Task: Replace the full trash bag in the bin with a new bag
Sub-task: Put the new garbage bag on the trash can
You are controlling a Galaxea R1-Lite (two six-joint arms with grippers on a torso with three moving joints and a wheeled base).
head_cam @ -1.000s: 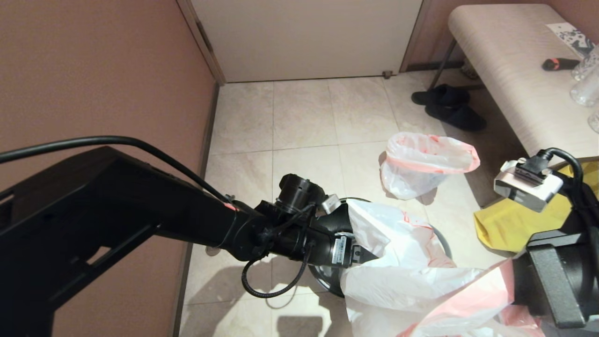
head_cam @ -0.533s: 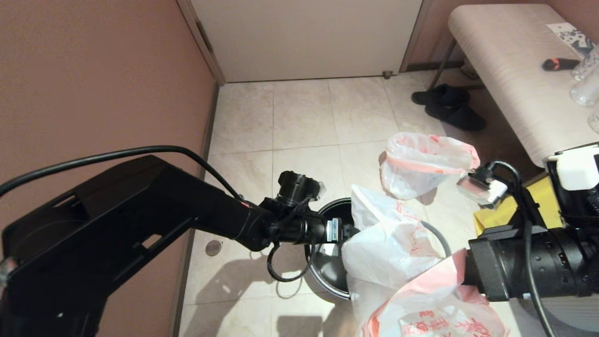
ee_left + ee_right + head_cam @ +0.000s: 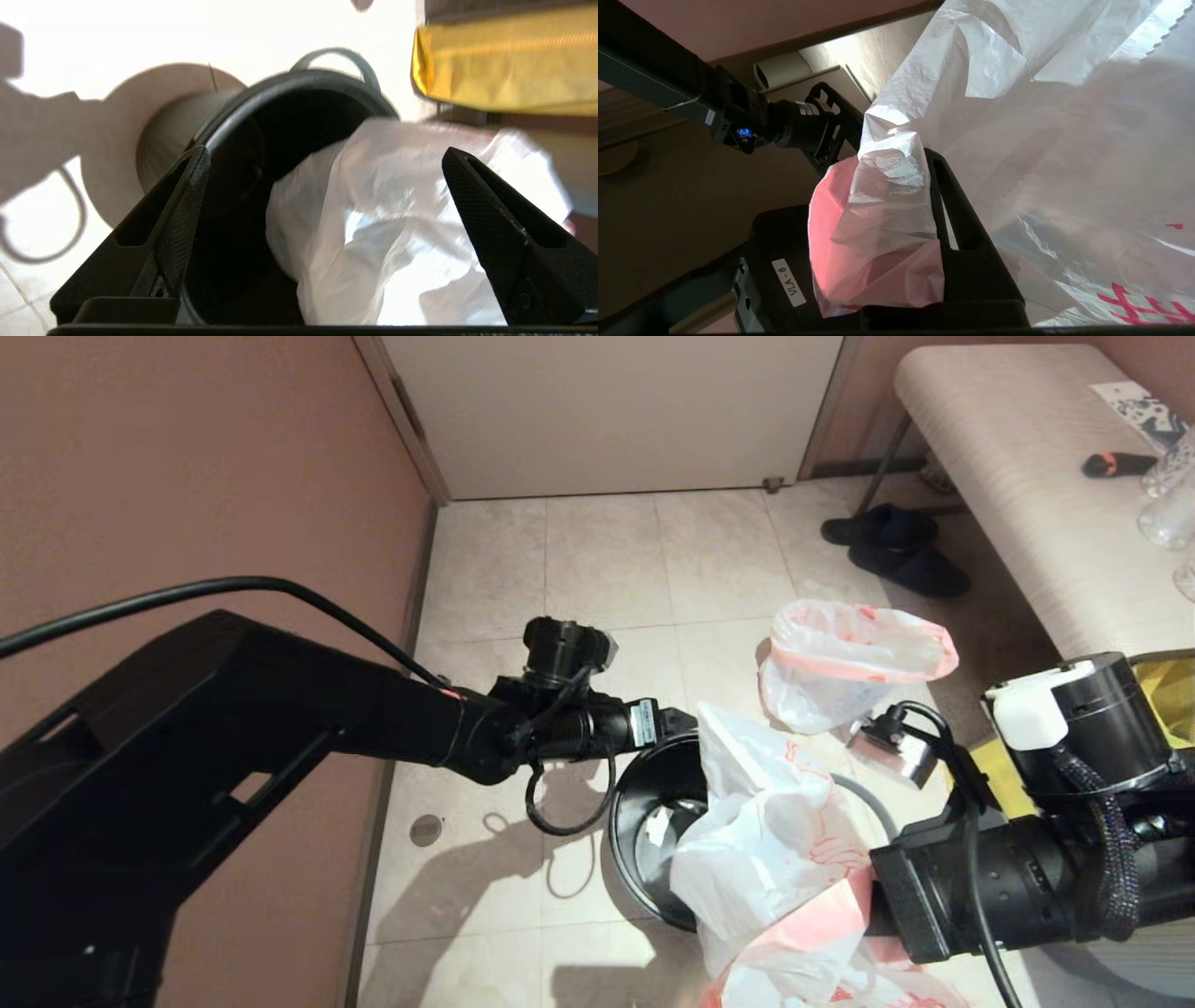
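The bin [image 3: 644, 821] is a black round wastebasket on the tiled floor, its inside showing dark. Over its right side hangs the new bag [image 3: 766, 831], limp white plastic with red print. My right gripper [image 3: 906, 163] is shut on the bag's pink rim band, and plastic hides one finger. My left gripper [image 3: 686, 721] hovers at the bin's far left rim, open, with nothing held. In the left wrist view its fingers [image 3: 187, 186] frame the bin [image 3: 280, 121] and the bag [image 3: 373, 224]. The full trash bag [image 3: 850, 663] stands on the floor beyond the bin.
A grey ring [image 3: 864, 793] lies by the bin's right side. A yellow bag [image 3: 1162, 681] sits at the right. Dark slippers [image 3: 896, 551] lie under a pale bench [image 3: 1027, 476]. A brown wall [image 3: 187, 476] runs close on the left.
My left gripper has drawn back from over the bin to its far left rim. The right arm has swung in and lower, bringing the new bag down over the bin's right side.
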